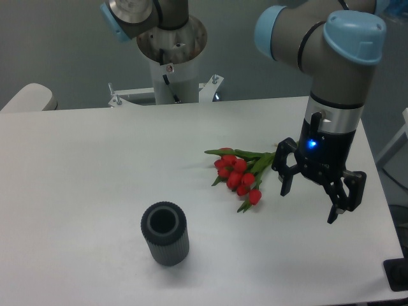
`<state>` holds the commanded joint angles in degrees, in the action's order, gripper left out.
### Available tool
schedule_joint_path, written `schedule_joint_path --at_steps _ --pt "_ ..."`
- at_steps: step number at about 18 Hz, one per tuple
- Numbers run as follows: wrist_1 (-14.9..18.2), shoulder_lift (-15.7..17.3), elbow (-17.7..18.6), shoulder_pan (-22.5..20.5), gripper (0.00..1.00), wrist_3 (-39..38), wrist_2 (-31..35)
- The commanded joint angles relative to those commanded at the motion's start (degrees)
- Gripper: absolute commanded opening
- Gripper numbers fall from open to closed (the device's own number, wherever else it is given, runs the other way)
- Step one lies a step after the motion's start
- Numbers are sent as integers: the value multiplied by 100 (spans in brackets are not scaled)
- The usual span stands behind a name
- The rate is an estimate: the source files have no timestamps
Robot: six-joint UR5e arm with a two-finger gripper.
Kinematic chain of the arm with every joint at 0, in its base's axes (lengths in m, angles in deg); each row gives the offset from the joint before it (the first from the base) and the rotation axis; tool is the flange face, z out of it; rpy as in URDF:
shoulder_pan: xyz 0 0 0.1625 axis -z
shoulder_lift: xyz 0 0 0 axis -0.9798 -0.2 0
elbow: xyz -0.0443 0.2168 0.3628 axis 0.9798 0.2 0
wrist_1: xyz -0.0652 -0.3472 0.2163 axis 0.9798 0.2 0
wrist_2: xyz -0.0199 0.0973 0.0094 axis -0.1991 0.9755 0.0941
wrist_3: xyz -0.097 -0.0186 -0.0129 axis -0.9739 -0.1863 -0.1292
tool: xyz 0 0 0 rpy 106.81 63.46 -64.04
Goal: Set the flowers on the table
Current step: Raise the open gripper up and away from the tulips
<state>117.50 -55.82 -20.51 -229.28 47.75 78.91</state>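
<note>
Lying flat on counter (pixel 95 166), flowers (pixel 239 173) looking light, floppy, bruisable; taking stems safest; pincer (pixel 317 196) hanging spread wide, gripping nothing

The table (pixel 95 159) is looking smooth and matt; the ribbed vase (pixel 165 234) is appearing dull, possibly plastic.

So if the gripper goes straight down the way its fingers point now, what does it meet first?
Most likely the bare table. The open gripper points down just right of the flowers; their stems seem to run behind it, so depth is unclear.
</note>
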Motion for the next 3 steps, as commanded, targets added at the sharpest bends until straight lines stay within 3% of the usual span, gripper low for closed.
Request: schedule_joint_path --at_steps 3 --pt "0 0 -9 0 99 0 0"
